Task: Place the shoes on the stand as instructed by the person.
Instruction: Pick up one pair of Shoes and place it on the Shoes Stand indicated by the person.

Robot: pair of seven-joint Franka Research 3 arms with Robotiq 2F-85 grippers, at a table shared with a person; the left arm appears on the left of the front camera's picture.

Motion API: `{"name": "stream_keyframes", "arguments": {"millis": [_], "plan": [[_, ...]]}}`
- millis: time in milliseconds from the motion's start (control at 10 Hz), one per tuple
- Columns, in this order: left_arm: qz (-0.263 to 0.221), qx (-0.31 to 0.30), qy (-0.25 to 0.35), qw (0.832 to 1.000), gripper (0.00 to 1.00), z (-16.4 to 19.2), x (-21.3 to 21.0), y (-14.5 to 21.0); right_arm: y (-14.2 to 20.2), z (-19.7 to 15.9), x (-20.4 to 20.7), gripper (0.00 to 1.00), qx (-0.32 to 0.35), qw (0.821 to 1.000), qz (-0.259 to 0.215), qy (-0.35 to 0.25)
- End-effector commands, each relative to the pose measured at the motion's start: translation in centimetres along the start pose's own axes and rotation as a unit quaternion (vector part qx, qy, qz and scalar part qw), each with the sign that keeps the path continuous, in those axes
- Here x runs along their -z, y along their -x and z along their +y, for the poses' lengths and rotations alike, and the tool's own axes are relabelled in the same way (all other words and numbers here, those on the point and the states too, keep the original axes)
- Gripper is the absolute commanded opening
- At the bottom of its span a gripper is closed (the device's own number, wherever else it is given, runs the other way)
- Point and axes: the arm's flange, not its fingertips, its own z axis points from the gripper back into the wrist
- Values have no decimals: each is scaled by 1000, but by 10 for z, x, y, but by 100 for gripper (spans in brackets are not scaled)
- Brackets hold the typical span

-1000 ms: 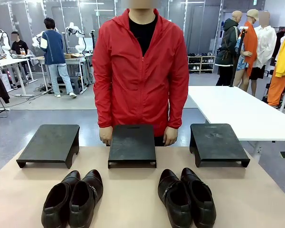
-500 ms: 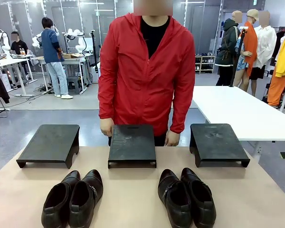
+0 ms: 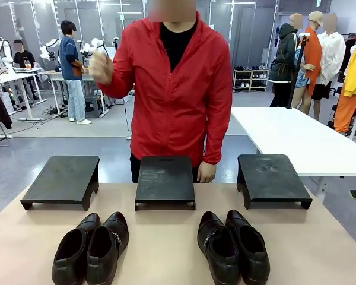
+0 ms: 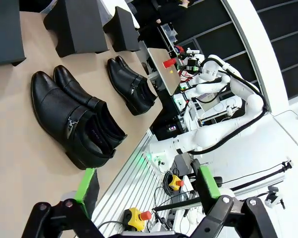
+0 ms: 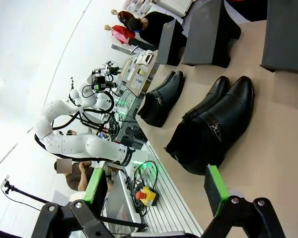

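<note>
While the robot's left hand (image 4: 146,171) and right hand (image 5: 155,176) hover well apart from the shoes, each has its green-padded fingers spread wide with nothing between them, and no shoe has yet been lifted. Nearest the robot on the tan bench (image 3: 160,249) lie two pairs of glossy black leather dress shoes, toes pointing away. The left pair (image 3: 90,246) and the right pair (image 3: 232,244) each sit with their two shoes touching side by side. Beyond them stand three low black stands in a row: the left stand (image 3: 62,178), the middle stand (image 3: 165,178) and the right stand (image 3: 272,177), all bare on top. Behind the middle one is the person in a red zip-up jacket (image 3: 172,101).

The step in hand seems to be waiting for the instruction. It would be best to hold off until the gesture settles on a pair and a stand. Then grip a shoe at its open collar rather than at the slippery toe.

A second ago both of the person's hands hung beside the middle stand. Now the person's raised hand (image 3: 101,67) is at shoulder height on the robot's left, while the person's lower hand (image 3: 206,172) remains by the stand. Shoes and stands have not moved.
</note>
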Motion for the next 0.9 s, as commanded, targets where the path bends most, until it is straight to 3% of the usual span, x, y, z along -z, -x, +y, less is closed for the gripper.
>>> {"name": "stream_keyframes", "arguments": {"millis": [0, 800], "plan": [[3, 6, 5, 1000, 100, -2, 0, 1, 0, 1, 0, 100, -1, 1000, 0, -3], [3, 6, 5, 1000, 100, -2, 0, 1, 0, 1, 0, 100, -1, 1000, 0, -3]]}}
